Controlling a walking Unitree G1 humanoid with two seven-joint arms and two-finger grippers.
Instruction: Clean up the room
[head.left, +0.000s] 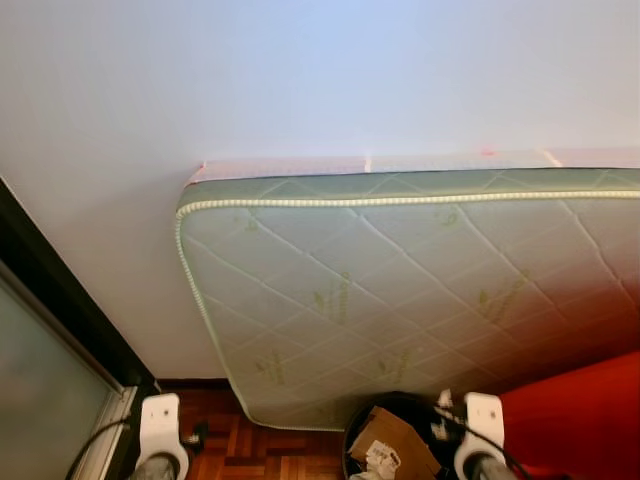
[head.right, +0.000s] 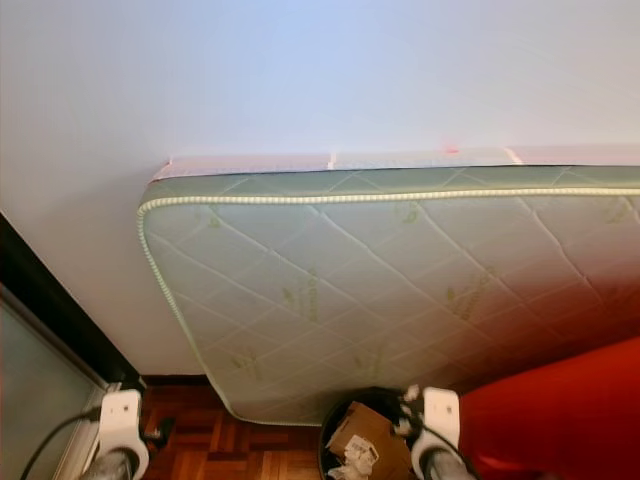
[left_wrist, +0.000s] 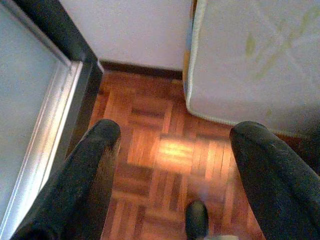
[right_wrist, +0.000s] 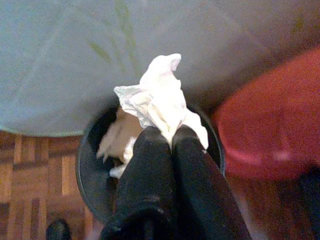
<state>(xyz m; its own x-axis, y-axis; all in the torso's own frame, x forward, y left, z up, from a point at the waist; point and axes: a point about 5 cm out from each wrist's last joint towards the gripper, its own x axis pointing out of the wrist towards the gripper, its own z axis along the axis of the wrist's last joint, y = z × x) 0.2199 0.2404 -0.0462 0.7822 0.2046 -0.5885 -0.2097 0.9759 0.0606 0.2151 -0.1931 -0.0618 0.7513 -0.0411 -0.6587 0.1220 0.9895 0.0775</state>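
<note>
In the right wrist view my right gripper (right_wrist: 171, 134) is shut on a crumpled white tissue (right_wrist: 157, 95), held right over the black round waste bin (right_wrist: 85, 165). The bin (head.left: 360, 425) stands on the floor at the foot of the mattress, with cardboard and paper scraps (head.left: 392, 447) inside. My left gripper (left_wrist: 175, 145) is open with nothing between its fingers, hanging over bare parquet (left_wrist: 165, 150). Both white wrists (head.left: 160, 425) (head.left: 483, 420) show at the bottom of the head views.
A quilted green-white mattress (head.left: 400, 290) leans against the pale wall (head.left: 300, 80). A red rounded object (head.left: 580, 410) sits right of the bin. A dark-framed glass door (head.left: 50, 370) lies to the left. A black shoe tip (left_wrist: 196, 220) stands on the parquet.
</note>
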